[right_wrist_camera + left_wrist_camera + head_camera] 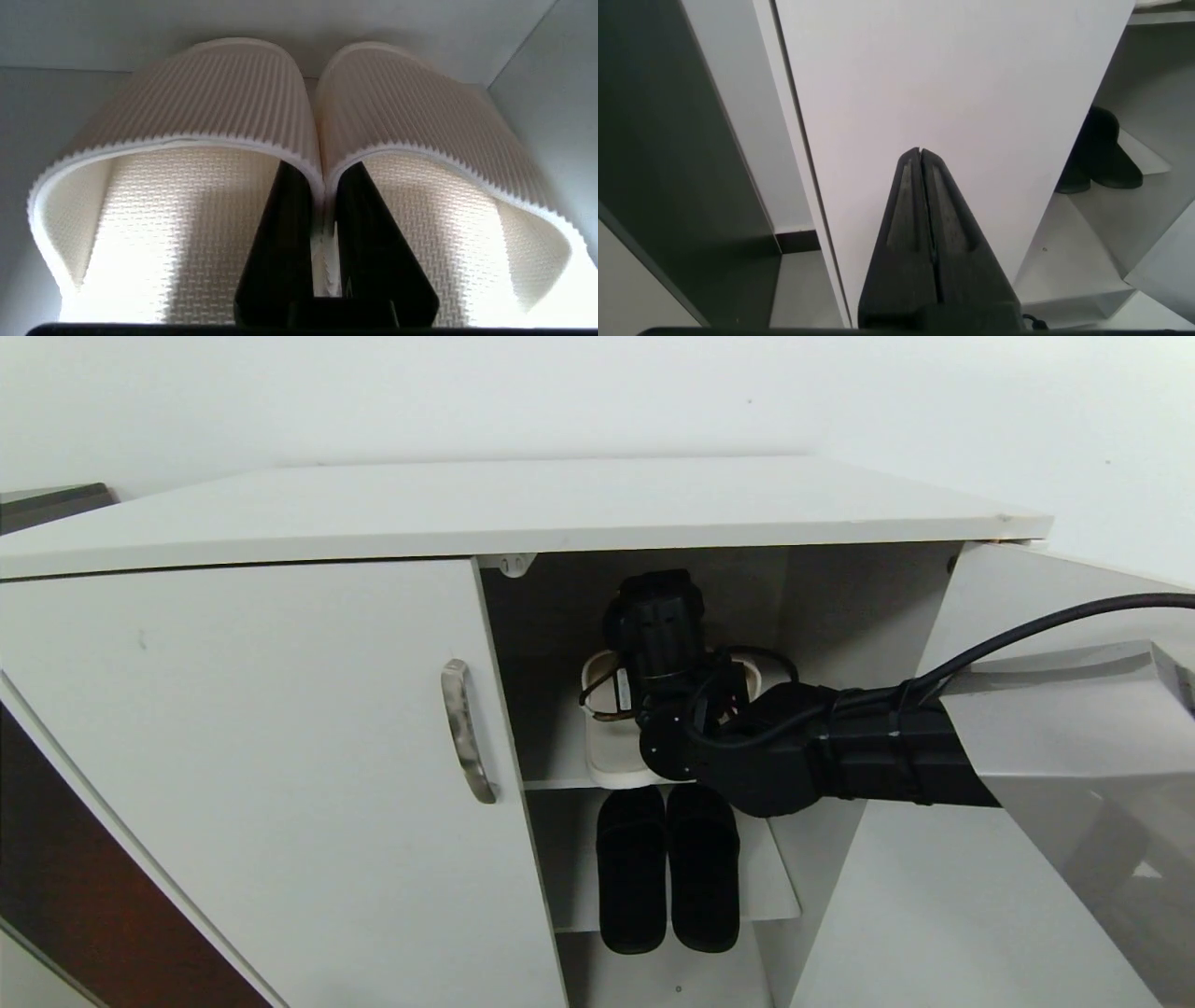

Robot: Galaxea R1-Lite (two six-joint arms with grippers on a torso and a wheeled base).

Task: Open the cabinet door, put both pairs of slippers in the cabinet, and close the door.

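1. Cabinet [523, 504] has a flat white top; its left door [261, 756] is shut, flush with the front
2. A curved metal handle [467, 733] stands upright near that door's inner edge, just beside the open half
3. The left claw [920, 159] points at the plain face of the left door, its two fingers pressed together with no gap between them and nothing held; whether the tips touch the panel cannot be told
4. The right half of the cabinet is open and shows an upper shelf [553, 782] and a lower shelf [773, 887]
5. The white slippers [611, 747] lie side by side on the upper shelf, toes toward the back wall, heel ends at the shelf's front edge
6. The right claw [320, 177] is inside the cabinet at the upper shelf, slightly open at the white slippers: one finger [280, 243] sits inside each slipper, and the two neighbouring strap walls are between the fingers
7. The black slippers [667, 868] lie on the lower shelf directly below, side by side and touching, heels sticking out a little past the shelf's front edge
8. The right door [934, 915] is swung wide open to the right of the opening, well apart from both pairs
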